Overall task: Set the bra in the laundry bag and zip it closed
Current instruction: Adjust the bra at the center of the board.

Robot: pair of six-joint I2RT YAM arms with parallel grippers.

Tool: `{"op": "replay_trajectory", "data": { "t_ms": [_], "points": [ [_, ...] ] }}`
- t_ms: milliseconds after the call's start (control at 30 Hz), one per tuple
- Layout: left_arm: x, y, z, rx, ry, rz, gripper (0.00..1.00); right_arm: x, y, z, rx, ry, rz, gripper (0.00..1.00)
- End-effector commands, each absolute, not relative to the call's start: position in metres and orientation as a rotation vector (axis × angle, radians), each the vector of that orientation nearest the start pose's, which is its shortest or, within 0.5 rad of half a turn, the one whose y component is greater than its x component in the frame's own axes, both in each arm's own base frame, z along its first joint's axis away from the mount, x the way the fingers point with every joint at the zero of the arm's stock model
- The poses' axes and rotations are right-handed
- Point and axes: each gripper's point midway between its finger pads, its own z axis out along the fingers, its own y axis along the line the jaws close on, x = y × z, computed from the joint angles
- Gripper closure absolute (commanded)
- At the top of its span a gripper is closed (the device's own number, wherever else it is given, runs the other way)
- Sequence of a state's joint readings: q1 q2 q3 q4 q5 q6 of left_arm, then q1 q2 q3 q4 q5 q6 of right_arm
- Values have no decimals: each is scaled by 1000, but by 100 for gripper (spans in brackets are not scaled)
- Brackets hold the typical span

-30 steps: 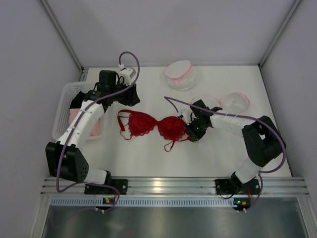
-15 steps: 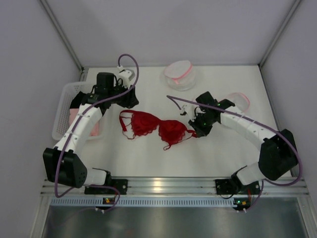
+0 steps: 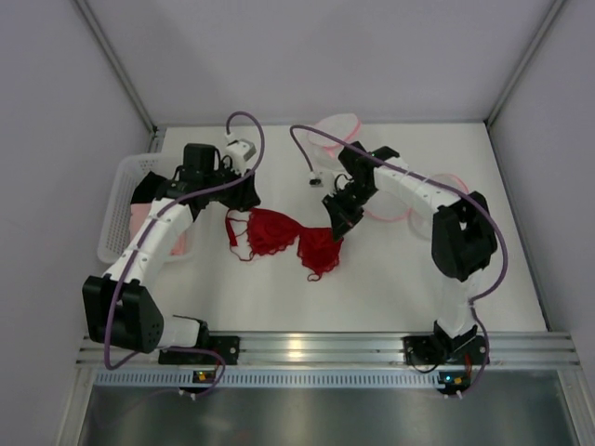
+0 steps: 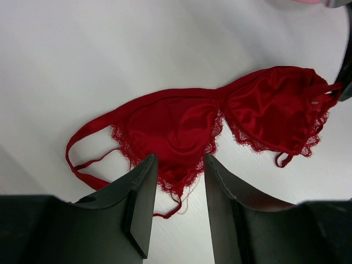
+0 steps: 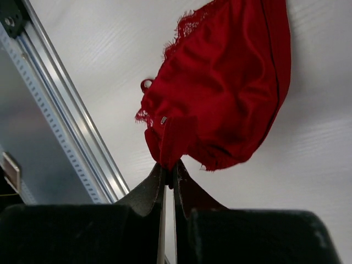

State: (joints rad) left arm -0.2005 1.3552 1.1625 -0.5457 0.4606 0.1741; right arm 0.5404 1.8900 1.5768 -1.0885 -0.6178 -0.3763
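The red lace bra [image 3: 274, 232] lies mid-table, its right cup lifted and bunched. My right gripper [image 3: 335, 226] is shut on that cup's edge; in the right wrist view the red fabric [image 5: 231, 93] hangs from the pinched gripper [image 5: 169, 168]. My left gripper [image 3: 240, 195] hovers open over the left cup [image 4: 181, 126], whose lace hem shows between the spread gripper [image 4: 180, 165] without being touched. A domed white mesh laundry bag with a pink rim [image 3: 333, 126] sits at the back, partly hidden by the right arm.
A flat pink-edged mesh piece [image 3: 449, 183] lies behind the right arm. A white basket [image 3: 119, 200] with pink cloth stands at the left edge. Grey walls close in the table on both sides and at the back.
My right gripper shut on the bra's right cup, then swung back and left with it, bunching the bra. The left arm barely moved.
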Motion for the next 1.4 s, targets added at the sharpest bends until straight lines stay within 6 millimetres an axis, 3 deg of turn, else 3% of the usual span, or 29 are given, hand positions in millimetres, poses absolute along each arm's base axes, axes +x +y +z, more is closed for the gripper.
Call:
{"op": "replay_trajectory", "data": {
  "t_ms": [0,167,300,500,667,733,800,933,1067,1233,1367],
  "points": [
    [334,-134,203,553,2172,-608,55,261,284,118,-1213,2616,1136,100],
    [341,-104,196,375,2221,-626,55,264,291,67,-1167,2724,1086,100],
    [342,-94,191,319,2252,-587,55,269,287,30,-1137,2793,979,100],
    [346,-77,171,252,2357,-479,52,279,269,2,-1101,2874,757,100],
    [350,-56,155,271,2463,-330,52,281,252,3,-1100,2885,623,100],
    [346,-60,147,325,2497,-293,52,278,243,1,-1100,2900,560,99],
    [342,-59,137,368,2526,-217,52,278,241,6,-1092,2888,554,95],
    [331,-77,111,465,2596,-135,52,273,242,12,-1062,2889,594,83],
    [327,-83,86,472,2674,-62,53,274,248,25,-1056,2852,642,68],
    [324,-67,60,438,2761,69,55,279,251,47,-1067,2788,649,59],
    [324,-71,49,416,2799,46,57,280,258,70,-1071,2719,701,49]
  ]
}}
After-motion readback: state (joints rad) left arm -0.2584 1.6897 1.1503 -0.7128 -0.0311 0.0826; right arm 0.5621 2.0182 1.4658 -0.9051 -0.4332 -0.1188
